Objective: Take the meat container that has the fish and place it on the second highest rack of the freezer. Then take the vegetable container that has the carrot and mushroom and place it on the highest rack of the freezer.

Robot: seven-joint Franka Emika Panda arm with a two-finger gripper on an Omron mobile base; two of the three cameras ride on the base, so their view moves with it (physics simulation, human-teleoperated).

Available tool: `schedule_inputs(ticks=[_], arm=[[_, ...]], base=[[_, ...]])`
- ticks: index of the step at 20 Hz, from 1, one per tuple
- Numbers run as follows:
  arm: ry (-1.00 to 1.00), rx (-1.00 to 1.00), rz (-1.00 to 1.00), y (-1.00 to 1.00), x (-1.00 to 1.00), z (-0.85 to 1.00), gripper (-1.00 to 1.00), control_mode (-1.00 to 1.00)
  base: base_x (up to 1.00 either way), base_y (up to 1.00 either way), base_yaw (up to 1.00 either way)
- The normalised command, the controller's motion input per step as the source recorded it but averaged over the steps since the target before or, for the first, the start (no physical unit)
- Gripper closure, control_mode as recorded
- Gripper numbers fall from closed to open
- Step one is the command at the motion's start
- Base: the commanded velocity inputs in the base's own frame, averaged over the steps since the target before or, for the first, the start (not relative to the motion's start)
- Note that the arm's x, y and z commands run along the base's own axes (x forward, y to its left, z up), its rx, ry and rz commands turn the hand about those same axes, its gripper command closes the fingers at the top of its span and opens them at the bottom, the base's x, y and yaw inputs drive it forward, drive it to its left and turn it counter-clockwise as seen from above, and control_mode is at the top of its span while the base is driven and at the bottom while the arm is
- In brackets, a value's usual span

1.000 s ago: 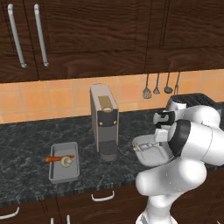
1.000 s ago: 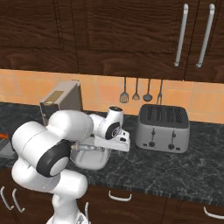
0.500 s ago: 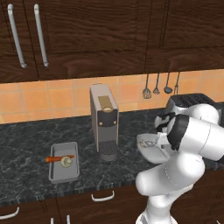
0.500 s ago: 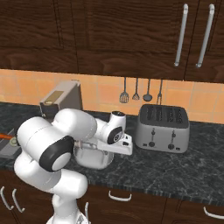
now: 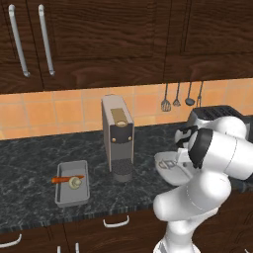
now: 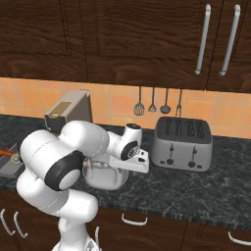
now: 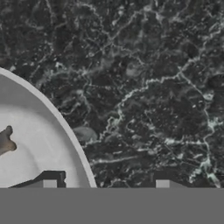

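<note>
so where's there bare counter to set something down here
Bare counter left of the grey tray, and more in front of the toaster. It is crowded between coffee machine and toaster, where the gripper straddles the bowl rim.

Countertop [image 5: 29, 153] is looking like polished dark marble, cabinets [image 5: 123, 39] showing glossy dark wood grain, toaster [image 6: 181, 142] reading as brushed metal, backsplash [image 6: 29, 95] showing matt orange tile.

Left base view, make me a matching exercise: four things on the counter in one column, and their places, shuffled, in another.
Things:
1. carrot
2. coffee machine
3. toaster
4. round dish

Places:
A. at the wall, behind the arm
B. in the grey tray, beside the mushroom
C. right of the coffee machine
D. middle of the counter, right of the tray

Pairs: 1-B, 2-D, 3-A, 4-C
</note>
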Motion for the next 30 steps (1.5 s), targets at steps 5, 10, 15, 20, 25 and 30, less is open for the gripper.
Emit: schedule_inputs(ticks=[5, 10, 15, 20, 25, 30], arm=[[0.0, 0.0, 0.0, 0.0, -0.01, 0.0, 1.0, -1.0], [0.0, 0.0, -0.02, 0.0, -0.25, 0.19, 1.0, -1.0], [0.03, 0.01, -0.22, 0.0, -0.35, 0.63, 1.0, -1.0], [0.01, 0.03, -0.35, 0.06, -0.47, 0.53, 1.0, -1.0], [0.0, 0.02, -0.57, 0.31, -0.35, 0.51, 1.0, -1.0], [0.0, 0.0, -0.75, 0.37, -0.19, 0.38, 1.0, -1.0]], base=[[0.0, 0.0, 0.0], [0.0, 0.0, 0.0], [0.0, 0.0, 0.0], [0.0, 0.0, 0.0], [0.0, 0.0, 0.0], [0.0, 0.0, 0.0]])
